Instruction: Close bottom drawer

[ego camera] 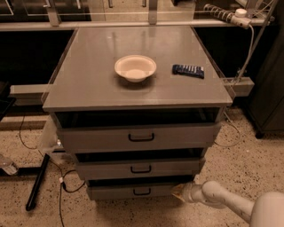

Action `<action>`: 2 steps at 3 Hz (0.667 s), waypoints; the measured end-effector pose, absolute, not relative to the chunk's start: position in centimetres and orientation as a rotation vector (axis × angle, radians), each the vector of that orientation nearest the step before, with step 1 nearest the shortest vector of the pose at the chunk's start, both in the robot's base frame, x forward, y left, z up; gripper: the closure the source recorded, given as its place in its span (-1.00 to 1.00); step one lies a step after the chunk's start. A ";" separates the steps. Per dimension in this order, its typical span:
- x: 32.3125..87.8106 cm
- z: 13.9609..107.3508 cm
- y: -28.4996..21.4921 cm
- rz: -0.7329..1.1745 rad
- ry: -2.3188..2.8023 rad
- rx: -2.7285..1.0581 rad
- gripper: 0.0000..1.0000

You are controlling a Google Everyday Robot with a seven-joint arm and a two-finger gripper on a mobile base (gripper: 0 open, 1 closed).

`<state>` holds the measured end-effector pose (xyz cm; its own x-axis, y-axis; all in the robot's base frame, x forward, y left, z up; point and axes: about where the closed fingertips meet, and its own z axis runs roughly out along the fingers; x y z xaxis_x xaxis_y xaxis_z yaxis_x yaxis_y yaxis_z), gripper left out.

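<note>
The bottom drawer (128, 191) is the lowest of three grey drawers of the cabinet, with a small black handle (142, 191). It stands pulled out a little, with a dark gap above its front panel. My gripper (177, 191) comes in from the lower right on a white arm (222, 199) and sits at the right end of the bottom drawer's front, touching or very close to it. The middle drawer (140, 168) and the top drawer (140, 137) are also partly open.
On the cabinet top (88, 80) are a white bowl (135, 67) and a dark flat packet (188, 70). Black cables (62, 186) and a black bar (37, 181) lie on the speckled floor at the left. A power strip (226, 13) hangs at the top right.
</note>
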<state>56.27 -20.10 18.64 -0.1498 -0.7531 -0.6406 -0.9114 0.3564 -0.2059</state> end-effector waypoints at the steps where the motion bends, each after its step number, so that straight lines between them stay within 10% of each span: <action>1: 56.3 18.6 -20.1 0.301 1.949 -1.444 -0.29; 2: 56.3 18.6 -20.1 0.301 1.949 -1.444 -0.76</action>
